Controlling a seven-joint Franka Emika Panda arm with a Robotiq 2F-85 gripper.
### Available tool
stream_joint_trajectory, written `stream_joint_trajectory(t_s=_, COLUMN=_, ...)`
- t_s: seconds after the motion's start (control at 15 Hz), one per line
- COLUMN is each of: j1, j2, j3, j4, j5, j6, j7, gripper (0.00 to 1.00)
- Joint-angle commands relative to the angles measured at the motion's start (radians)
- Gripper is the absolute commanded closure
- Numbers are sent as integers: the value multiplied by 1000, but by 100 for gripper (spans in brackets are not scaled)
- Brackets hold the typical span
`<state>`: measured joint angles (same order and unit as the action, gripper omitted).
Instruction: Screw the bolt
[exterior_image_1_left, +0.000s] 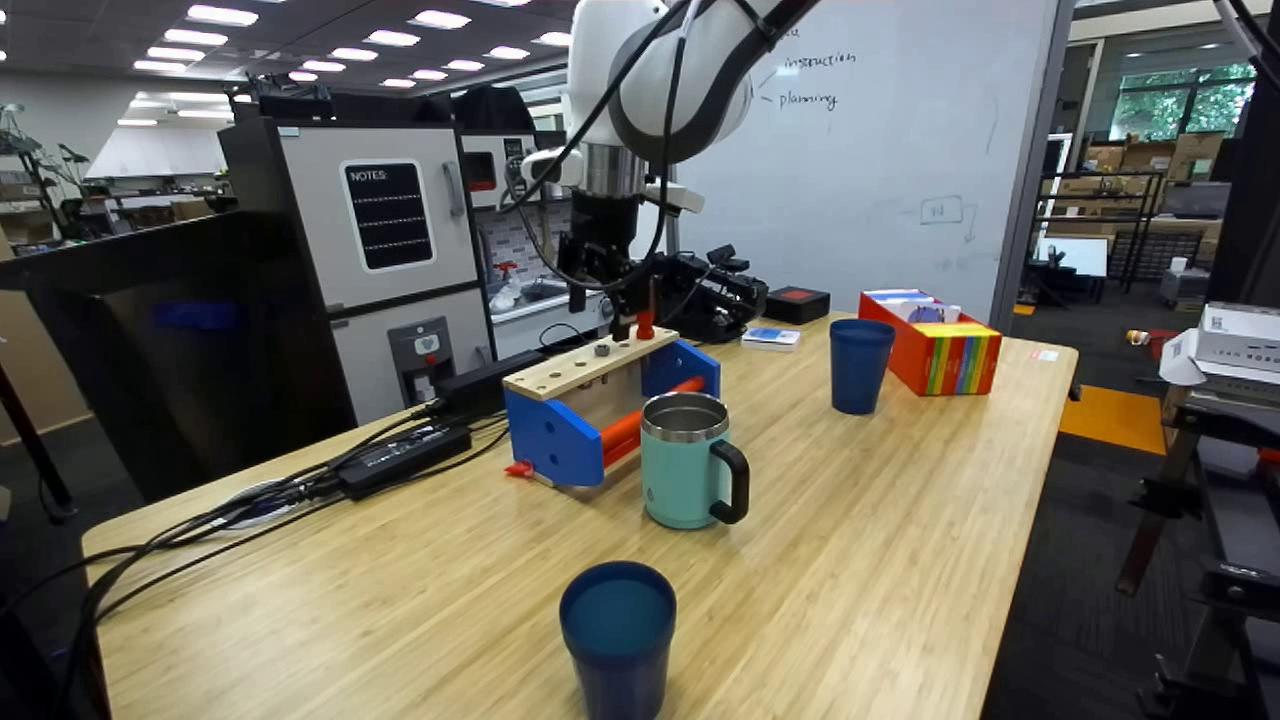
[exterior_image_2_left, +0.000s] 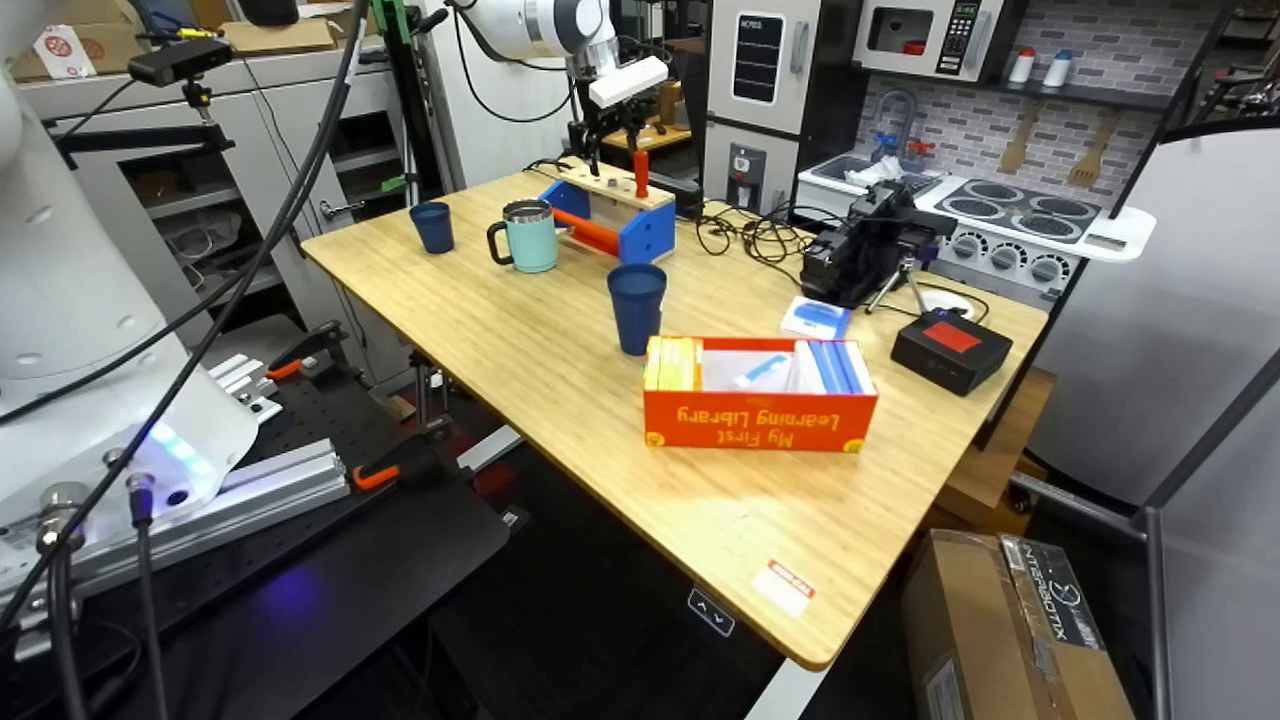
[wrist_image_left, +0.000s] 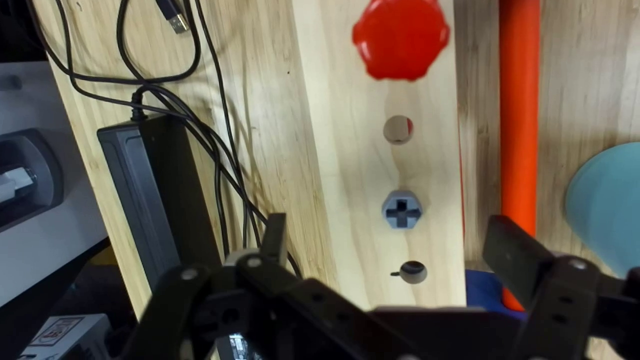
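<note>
Below the gripper (wrist_image_left: 387, 230), spread wide, a grey bolt (wrist_image_left: 401, 210) sits in a wooden board (wrist_image_left: 355, 167); close beside rises a red handle (wrist_image_left: 401, 40). A teal mug (exterior_image_1_left: 685, 475) flanks one side, an adapter (wrist_image_left: 167, 195) and cables (wrist_image_left: 210, 147) the opposite. Farther off stand blue cups (exterior_image_1_left: 862, 370), a fridge (exterior_image_1_left: 400, 285) marked "NOTES:", a red box (exterior_image_2_left: 760, 420) printed "My First Learning Library" and a whiteboard (exterior_image_1_left: 870, 200) reading "planning".

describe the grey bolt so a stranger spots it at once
On the light wooden table, find the toy workbench with blue side panels. In the wrist view, its long pale wooden plank carries a red lobed handle. Lower in that picture, between two round holes, sits the grey hexagonal bolt, set apart by its cross-shaped slot.
</note>
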<state>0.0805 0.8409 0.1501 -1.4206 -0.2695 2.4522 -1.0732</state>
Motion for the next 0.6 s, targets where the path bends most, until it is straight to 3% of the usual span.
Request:
stream_joint_trajectory(t_s=0.0, j1=4, j2=2, j3=-3, j4=5, j5=4, j6=-3, j7=-1, gripper=0)
stream_joint_trajectory(t_s=0.53, j1=-20, j2=-1, j3=9, j4=-30, j5=5, j6=48, j7=-37, gripper=0)
